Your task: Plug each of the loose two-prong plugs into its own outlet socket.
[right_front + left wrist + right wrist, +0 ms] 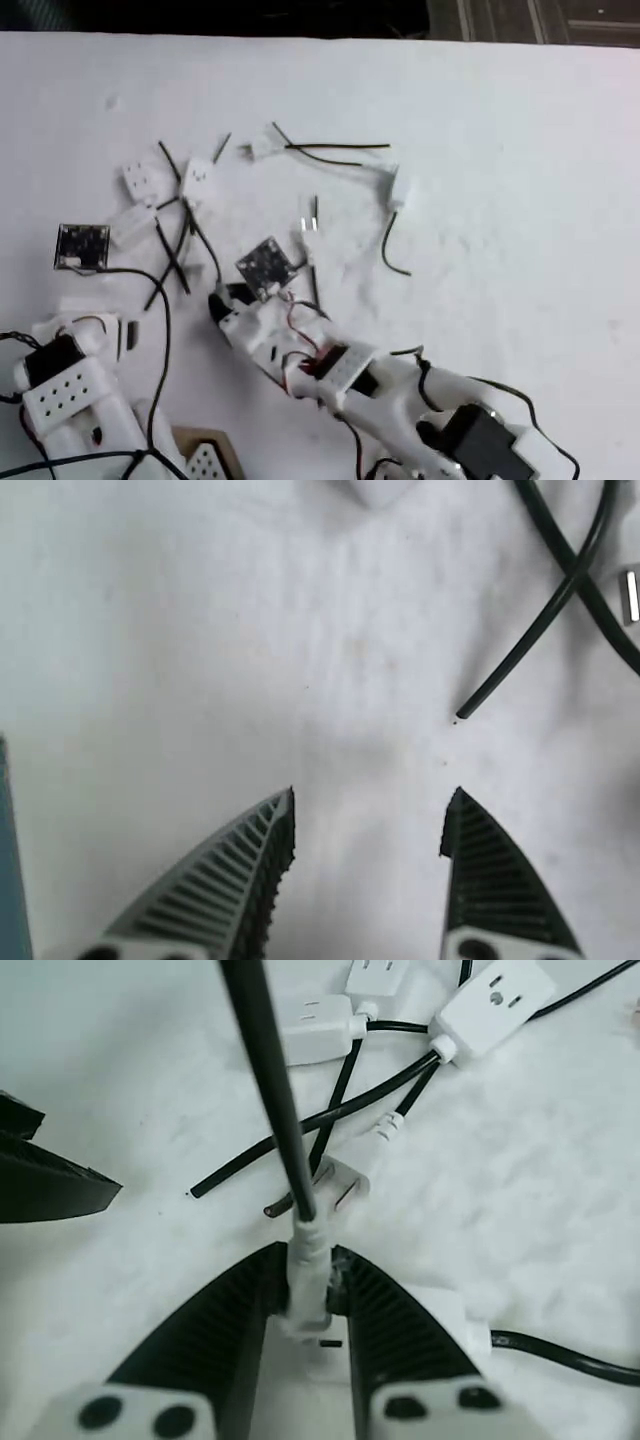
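Observation:
My right gripper (310, 1255) is shut on a white two-prong plug (306, 1290) whose black cable (265, 1080) rises toward the camera. The plug stands on a white outlet socket (445, 1325); I cannot tell whether its prongs are in. A second plug (340, 1180) lies just beyond, prongs showing. In the high view this gripper (225, 300) is near the table's middle front. My left gripper (372, 795) hangs open over bare table, with a black cable end (460, 715) just ahead. More sockets (148, 178) (200, 180) and loose plugs (265, 147) (398, 190) lie farther back.
Black cables (175, 255) cross between the two arms. A black ribbed part (45, 1175) juts in beside the right gripper. The left arm's body (70, 385) fills the front left corner. The white table (520, 200) stretches bare to the right.

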Controlling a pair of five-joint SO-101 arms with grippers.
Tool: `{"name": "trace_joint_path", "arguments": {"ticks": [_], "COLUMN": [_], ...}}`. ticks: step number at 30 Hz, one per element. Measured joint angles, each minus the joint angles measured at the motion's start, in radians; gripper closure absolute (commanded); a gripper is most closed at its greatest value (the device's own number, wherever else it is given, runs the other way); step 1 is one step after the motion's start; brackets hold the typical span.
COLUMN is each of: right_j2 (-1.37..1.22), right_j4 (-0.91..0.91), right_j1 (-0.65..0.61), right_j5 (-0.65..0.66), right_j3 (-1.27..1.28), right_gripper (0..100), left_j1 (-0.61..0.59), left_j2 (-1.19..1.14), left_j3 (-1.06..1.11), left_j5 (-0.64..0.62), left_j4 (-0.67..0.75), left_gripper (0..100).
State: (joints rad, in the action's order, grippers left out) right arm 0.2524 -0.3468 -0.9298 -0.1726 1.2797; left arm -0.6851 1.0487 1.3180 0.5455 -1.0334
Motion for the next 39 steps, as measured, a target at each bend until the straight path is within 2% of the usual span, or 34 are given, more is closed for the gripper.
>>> {"name": "trace_joint_path", "arguments": {"ticks": [16,23,39], "right_j2": [-0.006,-0.106,-0.06], "right_j4": [0.0,-0.008,-0.009], "right_j1": [0.025,0.031,0.038], "right_j5": [0.0,0.006,0.006], "right_j3": [-0.002,-0.075,-0.028], "right_gripper": [98.1,98.1,98.1], "left_j1": [0.011,0.011,0.011], "left_j2": [0.0,0.0,0.0], "left_j3": [0.0,0.0,0.0], "left_j5": [0.0,0.0,0.0], "left_j4": [0.0,0.0,0.0], "left_gripper": [76,76,76]}}
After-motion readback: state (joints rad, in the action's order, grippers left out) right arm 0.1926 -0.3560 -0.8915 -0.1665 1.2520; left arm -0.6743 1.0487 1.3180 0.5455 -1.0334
